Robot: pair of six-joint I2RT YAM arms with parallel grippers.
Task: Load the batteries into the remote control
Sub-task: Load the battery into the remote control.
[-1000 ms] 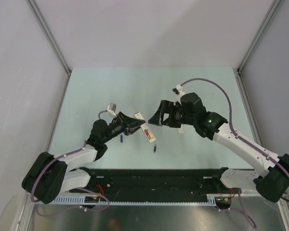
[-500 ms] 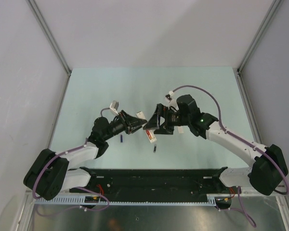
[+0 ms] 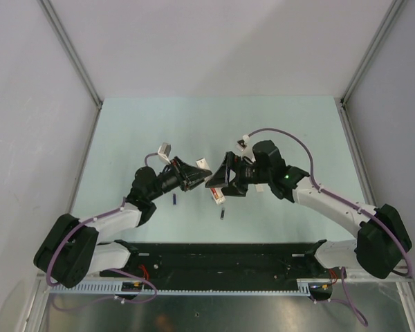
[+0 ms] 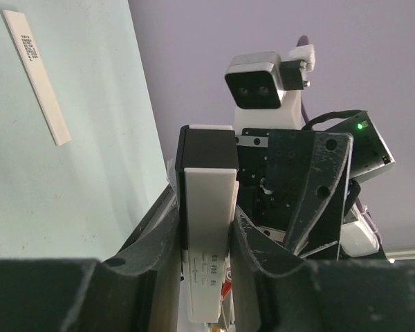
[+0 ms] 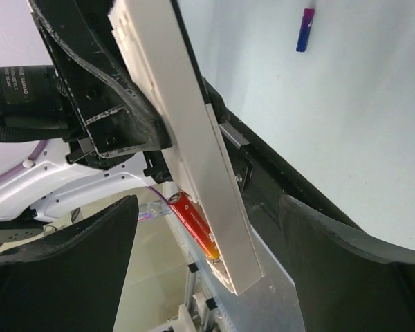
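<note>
progress: red battery already sits in the remote control; blue battery and black battery lie loose toward the table's near edge, so more to load | remote: up in the air over mid-table | left gripper: clamped on it, held well above the table | right gripper: reaching in opposite, jaws spread wide either side of the remote, not touching afaict

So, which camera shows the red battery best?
The right wrist view: the red battery lies close and clear in the remote. The top view gives only a tiny red spot; the left wrist view hardly shows it.
</note>
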